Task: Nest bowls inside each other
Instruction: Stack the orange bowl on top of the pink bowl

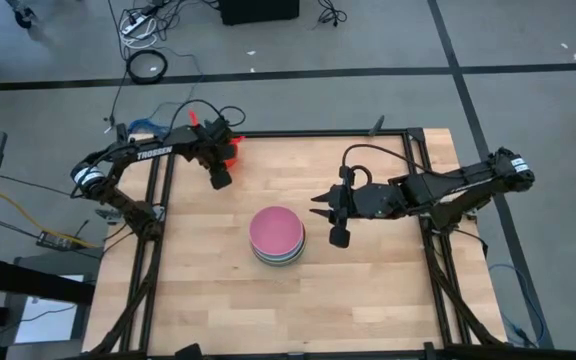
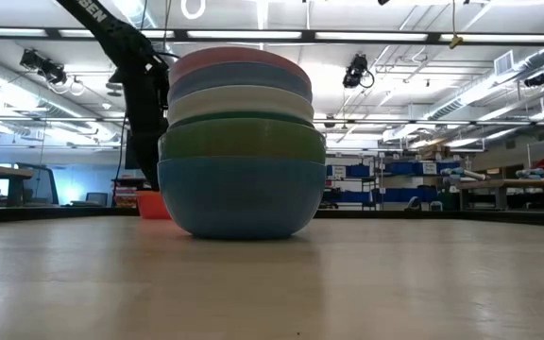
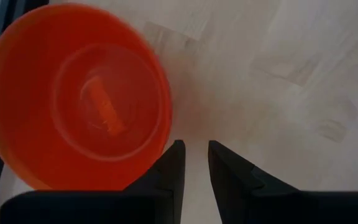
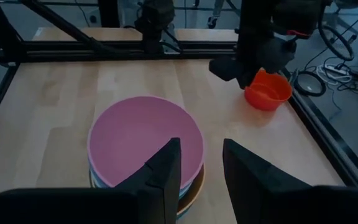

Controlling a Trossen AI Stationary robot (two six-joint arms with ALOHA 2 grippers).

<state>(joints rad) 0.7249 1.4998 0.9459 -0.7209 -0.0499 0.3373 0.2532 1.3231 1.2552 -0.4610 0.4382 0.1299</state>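
Note:
A stack of nested bowls (image 1: pixel 277 238) stands upright at the table's middle, the pink one (image 4: pixel 145 140) on top and a blue one (image 2: pixel 239 198) on the wood. A small red bowl (image 3: pixel 73 93) sits upright by the far left corner (image 1: pixel 232 150). My left gripper (image 3: pixel 194 162) points down just on the near side of this bowl, slightly open, with only bare table between its fingers. My right gripper (image 4: pixel 201 162) hovers open and empty above the table, to the right of the stack (image 1: pixel 330 215). My left gripper has one fingertip (image 3: pixel 176 155) right beside the outside of the red bowl's rim (image 3: pixel 161 140). I cannot tell whether it touches the rim. Nothing lies between the fingers.
Black frame rails (image 1: pixel 158 230) run along the table's left, right and far sides. The red bowl lies close to the far rail (image 4: pixel 166 46). Bare wood (image 1: pixel 218 300) spreads on the near side of the stack.

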